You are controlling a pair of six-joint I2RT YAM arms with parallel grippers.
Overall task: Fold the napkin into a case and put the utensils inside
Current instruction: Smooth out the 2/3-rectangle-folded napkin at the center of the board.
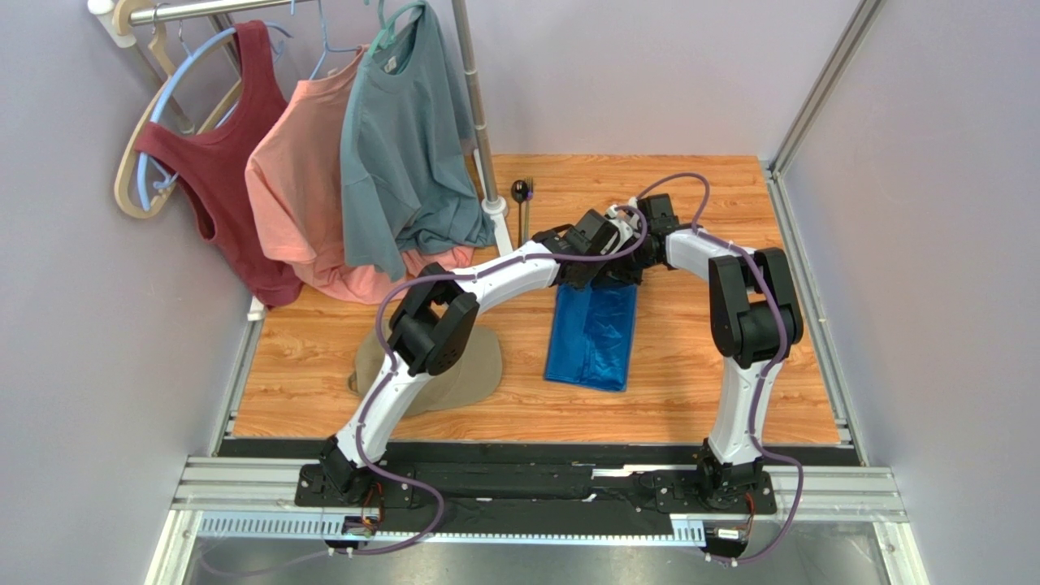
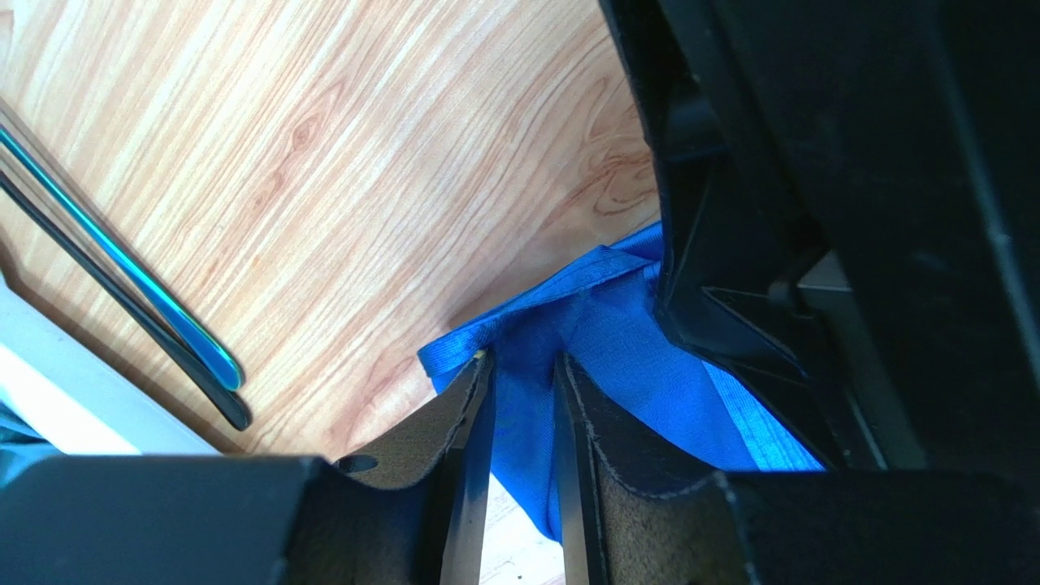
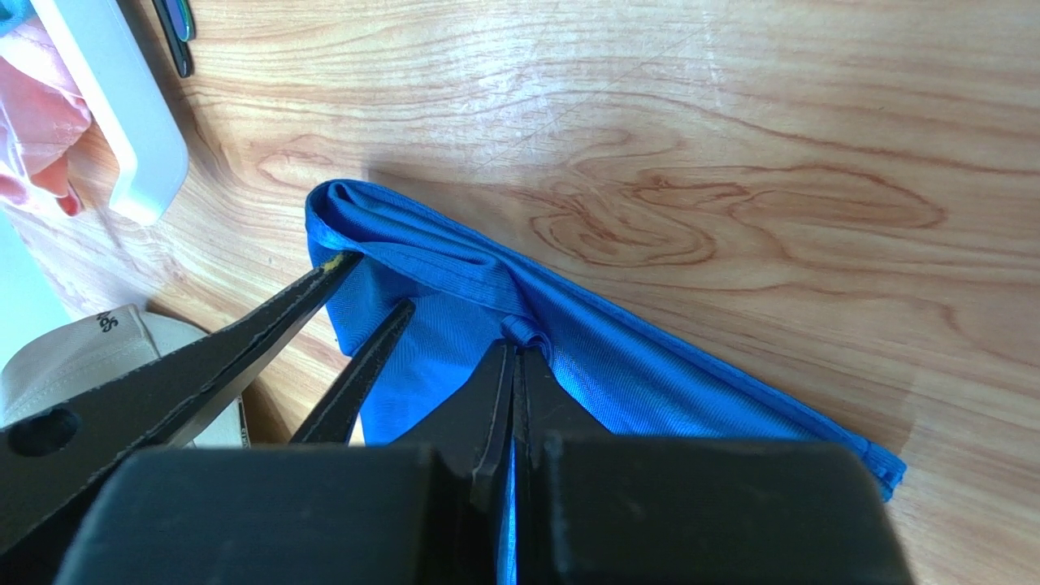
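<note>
Obs: right gripper (image 3: pixel 514 366) fingers pressed together, nipping a small loop of hem at the far end of the napkin (image 3: pixel 586 354). The left gripper (image 2: pixel 523 366) has its fingers a narrow gap apart, straddling the cloth's far-left corner. One tip touches the fold. The napkin lies folded as a long strip just right of the desk (image 1: pixel 708 390) centre, running near to far. From above, both wrists hide its far end. The utensils (image 2: pixel 134 293) lie near the far edge; in the wrist views only handles show, cut off by the frame.
</note>
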